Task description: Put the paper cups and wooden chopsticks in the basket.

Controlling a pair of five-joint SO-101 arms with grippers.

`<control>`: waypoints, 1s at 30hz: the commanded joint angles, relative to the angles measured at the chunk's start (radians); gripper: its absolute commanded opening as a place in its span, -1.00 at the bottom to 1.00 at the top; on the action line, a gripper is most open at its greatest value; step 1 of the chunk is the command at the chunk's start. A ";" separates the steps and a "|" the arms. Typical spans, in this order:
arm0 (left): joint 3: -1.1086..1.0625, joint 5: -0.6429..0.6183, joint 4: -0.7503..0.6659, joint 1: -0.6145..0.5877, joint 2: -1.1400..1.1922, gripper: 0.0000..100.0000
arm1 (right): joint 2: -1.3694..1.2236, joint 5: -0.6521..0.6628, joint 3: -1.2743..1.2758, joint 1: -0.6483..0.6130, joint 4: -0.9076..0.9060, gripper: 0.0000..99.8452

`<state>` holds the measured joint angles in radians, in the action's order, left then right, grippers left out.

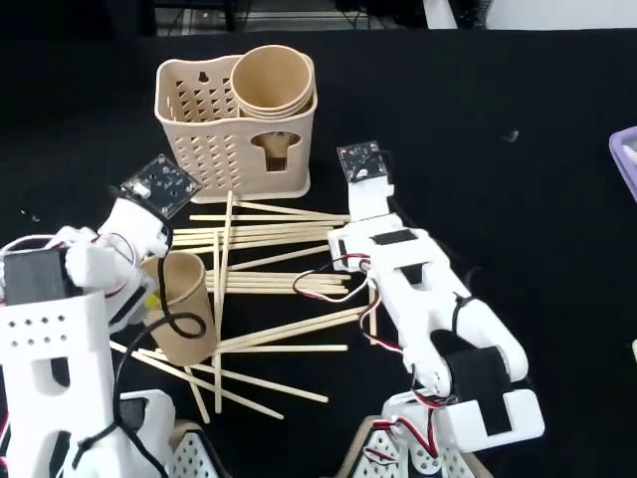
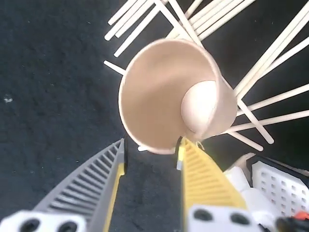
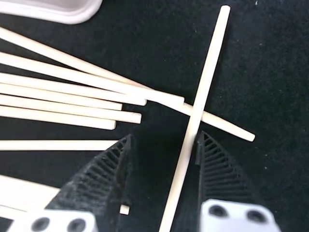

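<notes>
The beige slotted basket (image 1: 204,149) stands at the back of the black table with stacked paper cups (image 1: 271,80) inside it. One more paper cup (image 1: 185,309) lies tilted on the scattered wooden chopsticks (image 1: 269,234). In the left wrist view this cup (image 2: 164,96) faces me mouth-on, its lower rim between the tips of my open left gripper (image 2: 150,143). My right gripper (image 3: 165,140) is open low over the table near the basket's front, straddling a single chopstick (image 3: 200,96) that crosses another. That chopstick lies close to one finger (image 3: 217,169).
Several chopsticks (image 3: 63,101) lie side by side beside the right gripper, and a corner of the basket (image 3: 53,9) is just beyond them. More sticks fan out near the arm bases (image 1: 249,383). A purple container (image 1: 625,159) sits at the right edge.
</notes>
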<state>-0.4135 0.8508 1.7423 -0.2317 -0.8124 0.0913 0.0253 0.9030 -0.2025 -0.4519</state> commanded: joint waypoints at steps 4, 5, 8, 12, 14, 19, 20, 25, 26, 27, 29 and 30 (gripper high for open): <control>-0.084 0.021 -0.005 0.035 -0.041 -0.62 | -0.005 0.000 -0.067 0.018 0.015 -0.60; -0.090 0.034 0.000 0.050 -0.041 -0.62 | -0.005 0.000 -0.067 0.018 0.015 -0.60; -0.085 0.038 -0.008 0.084 -0.041 -0.62 | -0.005 0.000 -0.067 0.018 0.015 -0.60; -0.013 -0.038 -0.084 0.079 -0.037 -0.63 | -0.005 0.000 -0.065 0.018 0.014 -0.60; -0.002 -0.169 -0.164 0.067 -0.031 -0.63 | -0.005 0.000 -0.065 0.018 0.014 -0.60; -0.113 -0.624 -0.529 0.050 -0.029 -0.62 | -0.005 0.000 -0.065 0.018 0.014 -0.60; -0.150 -0.689 -0.598 0.053 -0.029 -0.62 | -0.005 0.000 -0.065 0.018 0.014 -0.60; -0.268 -0.836 -0.795 0.079 0.046 -0.62 | -0.005 0.000 -0.065 0.018 0.012 -0.60; -0.266 -0.852 -0.815 0.077 0.078 -0.62 | -0.005 0.000 -0.065 0.018 0.012 -0.60; -0.260 -0.870 -0.835 0.071 0.115 -0.62 | -0.005 0.000 -0.065 0.018 0.012 -0.60; -0.222 -0.896 -0.842 0.070 0.192 -0.62 | -0.005 0.000 -0.065 0.018 0.012 -0.60; -0.200 -0.902 -0.841 0.070 0.232 -0.62 | -0.005 0.000 -0.065 0.018 0.012 -0.60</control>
<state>-0.6882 0.0008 0.9398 -0.1596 -0.6958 0.0913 0.0253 0.9030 -0.2025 -0.4519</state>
